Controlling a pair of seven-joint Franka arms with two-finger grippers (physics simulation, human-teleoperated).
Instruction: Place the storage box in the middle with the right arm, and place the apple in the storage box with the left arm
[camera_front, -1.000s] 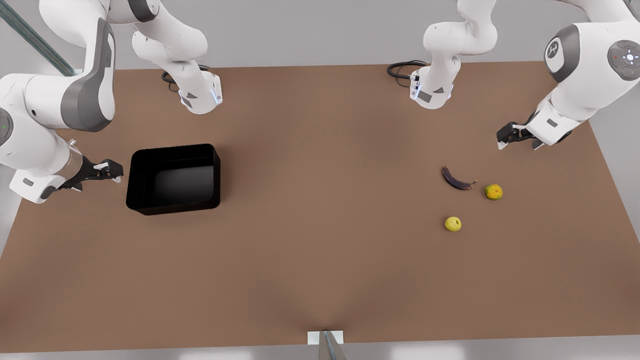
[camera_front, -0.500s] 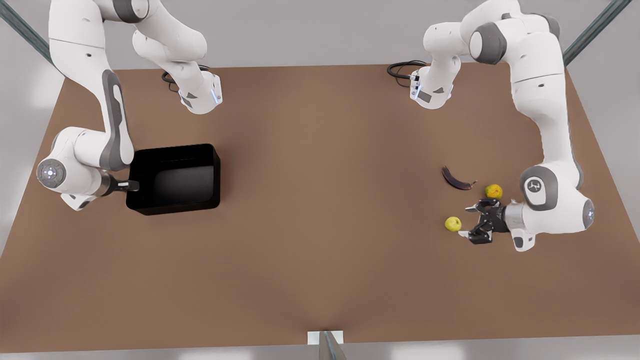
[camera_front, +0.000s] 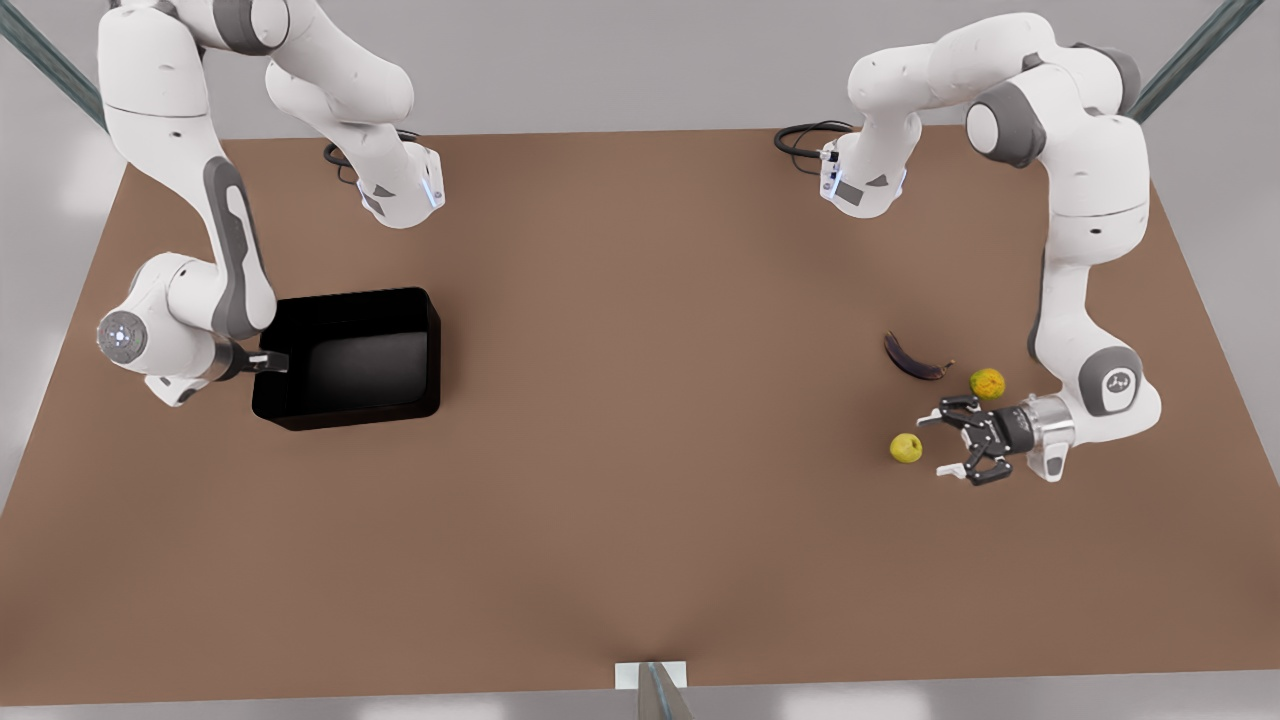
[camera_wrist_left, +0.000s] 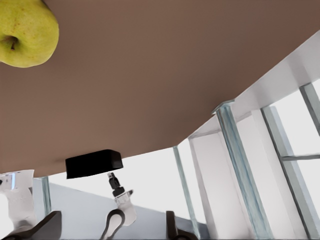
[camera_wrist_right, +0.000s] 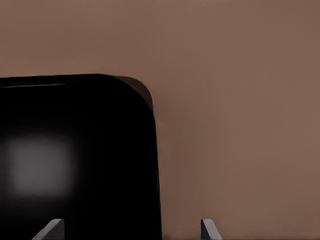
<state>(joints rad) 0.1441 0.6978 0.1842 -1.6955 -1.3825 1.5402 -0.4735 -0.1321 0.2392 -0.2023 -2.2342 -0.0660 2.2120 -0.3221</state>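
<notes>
Surface (camera_front: 640, 520) of brown carries everything here. The storage box (camera_front: 348, 358), glossy black, sits toward the front view's left with the right hand (camera_front: 268, 362) at its outer wall; in the right wrist view its two pale fingertips (camera_wrist_right: 50, 230) stand spread, one to each side of the box wall (camera_wrist_right: 150, 165), and no contact shows. Half a second ago this hand lay a little lower along the same wall; the box has not shifted.

On the front view's right, the left hand (camera_front: 948, 443) lies low over the surface, fingers wide apart and holding nothing, with the apple (camera_front: 906, 447) just beside its tips and not yet between them. The left wrist view has the apple (camera_wrist_left: 25, 32) close by on the surface and the box (camera_wrist_left: 94, 163) far off. Since the earlier frame the left hand has turned slightly and the forearm has swung nearer the orange-yellow fruit (camera_front: 987, 383).

That fruit sits near the left hand's wrist, apart from the apple. The dark banana (camera_front: 914, 359) lies beyond it, touching neither fruit.
</notes>
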